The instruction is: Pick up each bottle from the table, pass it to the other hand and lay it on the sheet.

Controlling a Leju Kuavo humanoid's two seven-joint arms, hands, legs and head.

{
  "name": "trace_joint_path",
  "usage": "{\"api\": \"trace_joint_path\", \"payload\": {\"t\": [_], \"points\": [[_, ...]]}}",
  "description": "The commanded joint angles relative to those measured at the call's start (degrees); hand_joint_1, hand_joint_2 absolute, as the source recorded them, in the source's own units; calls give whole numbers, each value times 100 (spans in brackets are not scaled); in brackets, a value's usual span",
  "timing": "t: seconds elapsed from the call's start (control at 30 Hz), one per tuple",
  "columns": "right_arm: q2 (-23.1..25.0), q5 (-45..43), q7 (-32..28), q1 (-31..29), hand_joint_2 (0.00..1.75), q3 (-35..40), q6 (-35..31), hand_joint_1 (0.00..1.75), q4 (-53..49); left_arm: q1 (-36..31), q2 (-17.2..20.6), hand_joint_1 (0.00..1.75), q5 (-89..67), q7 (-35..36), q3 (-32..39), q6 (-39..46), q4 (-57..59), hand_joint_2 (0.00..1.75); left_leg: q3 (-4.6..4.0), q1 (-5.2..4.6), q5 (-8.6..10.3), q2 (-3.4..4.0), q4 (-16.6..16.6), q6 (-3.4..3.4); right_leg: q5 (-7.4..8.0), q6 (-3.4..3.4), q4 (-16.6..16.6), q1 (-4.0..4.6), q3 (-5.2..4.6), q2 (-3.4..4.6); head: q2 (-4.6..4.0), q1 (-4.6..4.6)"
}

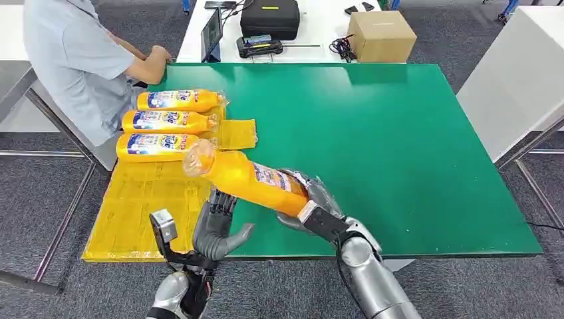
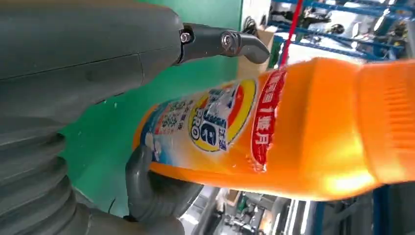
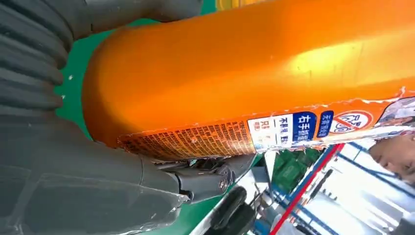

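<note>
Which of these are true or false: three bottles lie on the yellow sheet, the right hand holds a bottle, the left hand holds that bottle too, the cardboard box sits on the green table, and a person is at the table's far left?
Three bottles lie on the yellow sheet: true.
The right hand holds a bottle: true.
The left hand holds it too: false, it is open beneath the bottle.
The cardboard box sits on the green table: false, it sits on the white table behind.
A person is at the far left: true.

left hand (image 1: 216, 229): fingers spread, empty | right hand (image 1: 309, 199): fingers clasped, holding
</note>
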Motion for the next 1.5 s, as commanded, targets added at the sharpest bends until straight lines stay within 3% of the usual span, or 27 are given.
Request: {"api": "trace_joint_path", "payload": {"t": [0.03,0.5,0.9,0.93,0.97,1.0,1.5], "points": [[59,-7,-93,-449,175,522,92,175,1019,-513,-33,0,233,-81,-175,-147,679,175,22,9,-9,8,-1,-14,-7,-17,-1,10,22,4,0,0],[82,-66,-160,-534,175,660,111,175,1458,-480,-29,0,440,-191,-142,-267,326,175,19,12,-11,3,5,-14,-9,-16,1,12,21,-1,0,-2],[-46,-387,-160,-562,175,1581,76,175,1380,-763,-33,2,586,-223,61,17,594,175,7,9,-2,1,1,-7,-2,-8,-2,8,7,-3,0,0],[-28,-366,-160,-571,175,1608,37,175,1400,-780,-33,19,604,-227,80,27,641,175,14,9,-5,1,1,-10,-6,-12,0,8,14,-3,0,-2],[-6,-353,-160,-582,175,1631,23,175,1437,-795,-31,51,613,-252,70,-20,670,175,18,12,-10,2,6,-13,-9,-15,2,12,19,-3,0,0],[-4,-359,-160,-581,175,1660,17,175,1437,-801,-27,33,572,-274,62,-98,674,175,11,11,-5,1,2,-9,-5,-11,-1,9,12,-3,0,0],[-4,-359,-160,-581,175,1660,17,175,1437,-801,-27,33,572,-274,62,-98,674,175,13,9,-5,-1,1,-10,-6,-12,-2,9,14,-6,0,0]]}}
